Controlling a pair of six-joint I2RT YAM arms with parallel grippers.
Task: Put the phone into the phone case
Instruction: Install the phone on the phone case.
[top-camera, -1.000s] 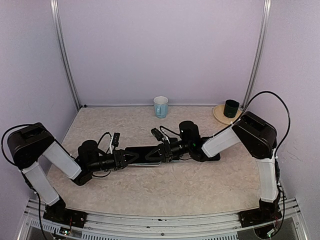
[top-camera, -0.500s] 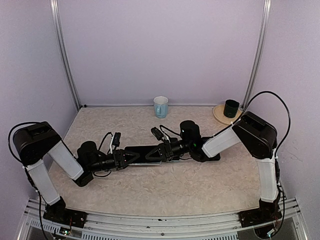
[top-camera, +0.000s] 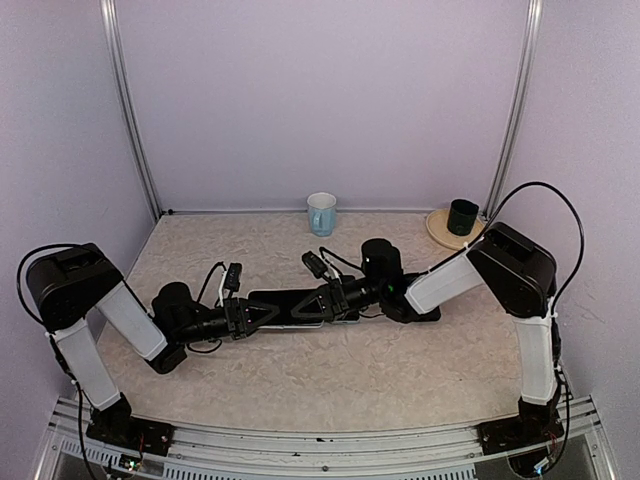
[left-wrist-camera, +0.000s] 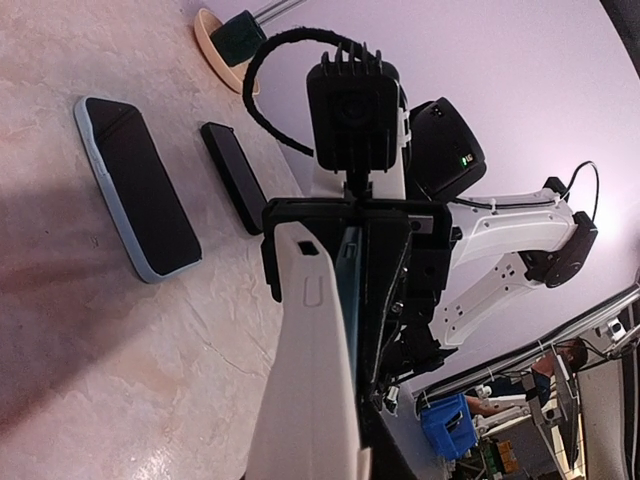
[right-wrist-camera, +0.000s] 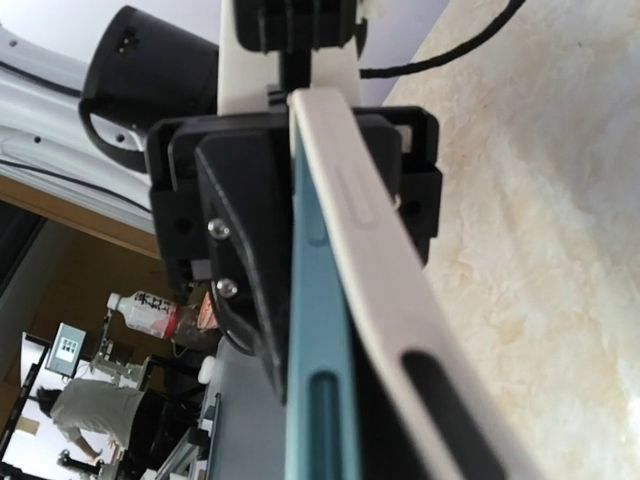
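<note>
A white phone case (left-wrist-camera: 305, 390) and a teal-edged phone (left-wrist-camera: 348, 290) are pressed flat together, lying level, held above the table between both grippers. In the top view this stack (top-camera: 292, 308) is a dark slab at the table's middle. My left gripper (top-camera: 262, 313) is shut on its left end and shows in its own wrist view (left-wrist-camera: 345, 300). My right gripper (top-camera: 322, 303) is shut on the right end and shows in its own wrist view (right-wrist-camera: 330, 300), with the white case (right-wrist-camera: 400, 300) under the teal phone (right-wrist-camera: 315, 350). I cannot tell how far the phone sits in the case.
A phone in a light-blue case (left-wrist-camera: 135, 185) and a dark phone (left-wrist-camera: 232, 175) lie on the table under the right arm. A light-blue mug (top-camera: 321, 213) stands at the back. A dark cup (top-camera: 462, 216) on a beige coaster (top-camera: 440, 230) stands back right.
The left arm's upper links shifted slightly right. Both grippers stay shut on the phone and case at nearly the same spot.
</note>
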